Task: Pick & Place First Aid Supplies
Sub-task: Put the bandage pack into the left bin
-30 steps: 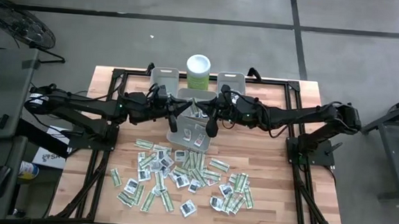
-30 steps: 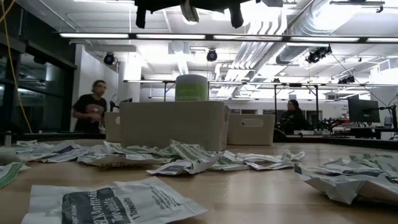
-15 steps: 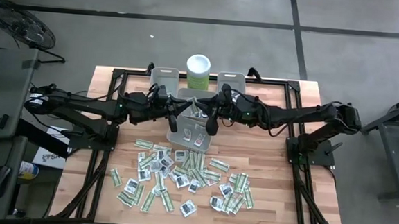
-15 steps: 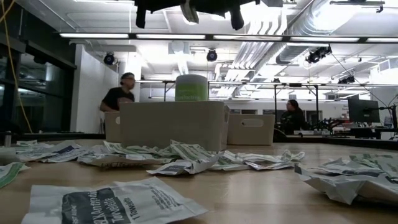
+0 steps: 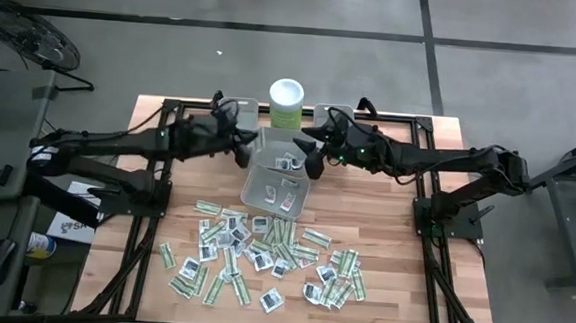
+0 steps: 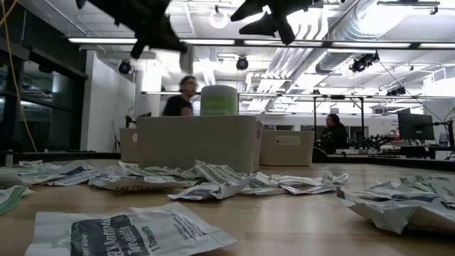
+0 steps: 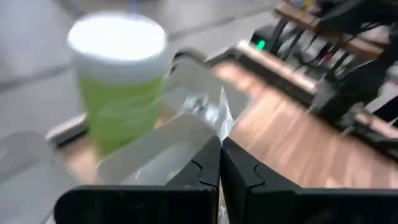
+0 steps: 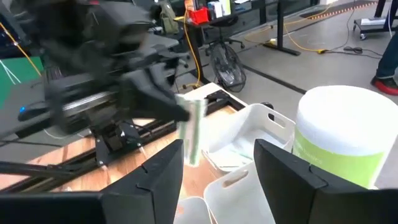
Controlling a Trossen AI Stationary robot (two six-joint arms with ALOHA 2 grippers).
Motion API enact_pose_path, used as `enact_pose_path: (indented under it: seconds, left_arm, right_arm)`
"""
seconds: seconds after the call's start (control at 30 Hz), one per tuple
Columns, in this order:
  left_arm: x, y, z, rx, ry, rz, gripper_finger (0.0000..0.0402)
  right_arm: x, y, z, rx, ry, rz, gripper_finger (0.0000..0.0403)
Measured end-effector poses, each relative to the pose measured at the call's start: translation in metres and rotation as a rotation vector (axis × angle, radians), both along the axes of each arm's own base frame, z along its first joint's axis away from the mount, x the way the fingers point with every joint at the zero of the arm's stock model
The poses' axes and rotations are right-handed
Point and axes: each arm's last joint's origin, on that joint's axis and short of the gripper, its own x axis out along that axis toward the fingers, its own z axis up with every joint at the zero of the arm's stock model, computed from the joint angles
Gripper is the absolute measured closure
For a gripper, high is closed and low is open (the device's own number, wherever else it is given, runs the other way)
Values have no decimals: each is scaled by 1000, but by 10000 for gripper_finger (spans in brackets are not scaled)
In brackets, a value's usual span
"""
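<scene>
Many first aid supplies (image 5: 262, 255), small flat packets, lie spread on the near half of the wooden table. A few more lie in the grey middle bin (image 5: 258, 188). My left gripper (image 5: 242, 154) hovers over that bin's far left corner, shut on one narrow pale green strip packet (image 8: 195, 130). My right gripper (image 5: 313, 165) hangs open over the bin's far right corner with nothing between its fingers (image 8: 163, 171). In the low view both grippers (image 6: 160, 39) (image 6: 274, 18) are high above the table. My left gripper pinches the strip packet's upper end (image 8: 194, 106) between its two shut fingers. The strip sticks out past the fingertips (image 7: 219, 155) and hangs down, clear of the bin and the table.
Two more grey bins (image 5: 235, 110) (image 5: 335, 114) stand at the far edge, with a tall pale green, white-lidded canister (image 5: 286, 101) between them. Black frame rails (image 5: 157, 174) run along the table's sides. A person (image 6: 183, 96) walks in the room beyond.
My left gripper has swung away from the bin's middle toward the far left, carrying the strip packet. My right gripper has opened and drawn back toward the far right. The two grippers, close together a second ago, now stand apart.
</scene>
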Motion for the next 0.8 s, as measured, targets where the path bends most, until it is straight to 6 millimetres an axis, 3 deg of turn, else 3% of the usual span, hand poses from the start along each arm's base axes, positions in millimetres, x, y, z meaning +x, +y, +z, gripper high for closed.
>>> enact_pose_path:
  seconds: [0.17,0.4,0.6,0.8]
  left_arm:
    - [-11,34,-17,-121,109,78,401]
    - [-23,72,-32,-259,111,278,401]
    - [-24,85,-43,-361,68,486,401]
    - [-19,90,-55,-369,104,559,401]
  right_arm:
    - [0,0,-1,-5,16,-1,212]
    - [-2,-1,-6,-5,63,-45,212]
    - [-2,-1,-6,-3,69,-52,212]
    - [-3,-2,-7,-10,75,-83,212]
